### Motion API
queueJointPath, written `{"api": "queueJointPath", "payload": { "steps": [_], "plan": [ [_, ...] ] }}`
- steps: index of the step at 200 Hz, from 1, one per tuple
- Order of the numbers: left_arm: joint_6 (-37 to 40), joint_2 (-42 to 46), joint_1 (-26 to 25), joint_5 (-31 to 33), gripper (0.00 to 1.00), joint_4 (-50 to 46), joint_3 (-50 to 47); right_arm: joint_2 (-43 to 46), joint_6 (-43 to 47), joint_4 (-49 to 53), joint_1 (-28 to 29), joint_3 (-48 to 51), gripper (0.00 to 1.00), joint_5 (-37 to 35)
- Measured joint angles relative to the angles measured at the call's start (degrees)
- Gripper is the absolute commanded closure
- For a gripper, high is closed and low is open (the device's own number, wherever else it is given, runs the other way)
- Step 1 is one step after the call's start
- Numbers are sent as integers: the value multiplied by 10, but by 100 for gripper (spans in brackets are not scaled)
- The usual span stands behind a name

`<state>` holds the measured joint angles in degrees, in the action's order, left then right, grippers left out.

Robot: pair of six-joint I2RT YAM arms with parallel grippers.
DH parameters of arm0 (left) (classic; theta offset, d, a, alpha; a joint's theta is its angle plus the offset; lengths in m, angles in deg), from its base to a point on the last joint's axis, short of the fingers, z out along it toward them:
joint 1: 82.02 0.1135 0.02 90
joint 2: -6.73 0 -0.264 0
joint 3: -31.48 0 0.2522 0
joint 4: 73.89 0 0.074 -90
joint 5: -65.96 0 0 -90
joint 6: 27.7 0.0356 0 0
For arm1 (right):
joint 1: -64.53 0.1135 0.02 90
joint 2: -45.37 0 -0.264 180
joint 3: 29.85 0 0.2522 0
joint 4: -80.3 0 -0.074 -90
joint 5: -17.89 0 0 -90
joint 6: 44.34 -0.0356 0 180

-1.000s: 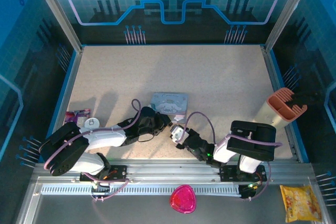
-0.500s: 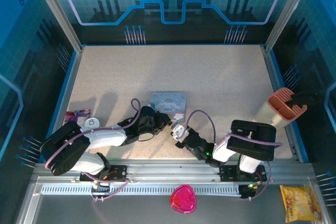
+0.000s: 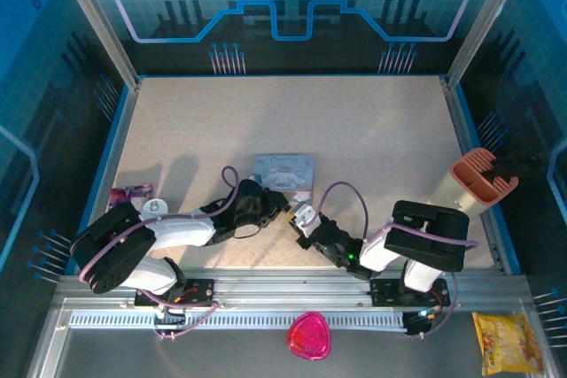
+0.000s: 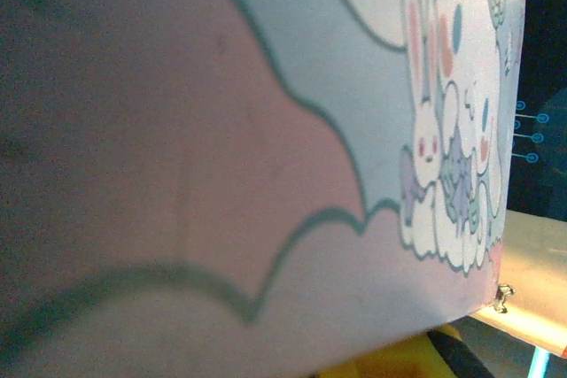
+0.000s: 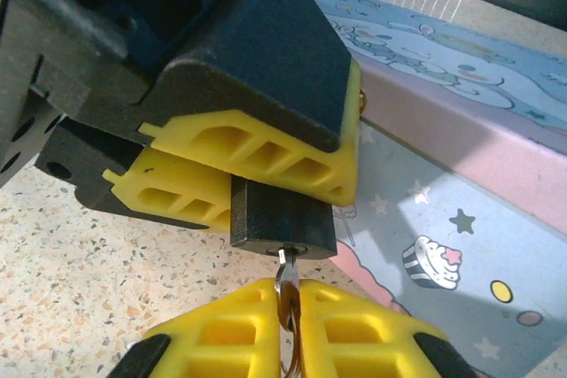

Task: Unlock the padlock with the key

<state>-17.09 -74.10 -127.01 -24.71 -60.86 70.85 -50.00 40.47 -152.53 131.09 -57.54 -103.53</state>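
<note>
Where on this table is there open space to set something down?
Bare: the far half, from the tin to the back wall, and the stretch between tin and tan holder. Crowded: near centre, where left gripper and right gripper meet at the padlock.

The speckled beige counter (image 3: 372, 130) carries a pale blue cartoon tin (image 3: 285, 171), flat, just beyond the left claw (image 3: 280, 204) and right claw (image 3: 301, 217). Well left of the left claw lie a small purple packet (image 3: 131, 194) and a white round piece (image 3: 155, 208), perhaps a lid. Far right of the right claw sits an orange-capped tan tube (image 3: 474, 181).
</note>
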Motion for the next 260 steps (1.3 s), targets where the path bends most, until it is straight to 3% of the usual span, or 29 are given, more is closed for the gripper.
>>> {"api": "queueJointPath", "payload": {
  "steps": [111,143,199,260],
  "plan": [
    [3,-23,-8,20,99,0,13,1,-127,-12,-61,16,100,115],
    [9,-31,-10,19,90,-2,20,19,-160,6,-70,21,100,131],
    [29,-32,-14,17,64,-27,39,54,-185,45,-70,21,100,130],
    [30,-19,-10,17,46,-61,39,56,-203,57,-75,21,100,128]
  ]
}}
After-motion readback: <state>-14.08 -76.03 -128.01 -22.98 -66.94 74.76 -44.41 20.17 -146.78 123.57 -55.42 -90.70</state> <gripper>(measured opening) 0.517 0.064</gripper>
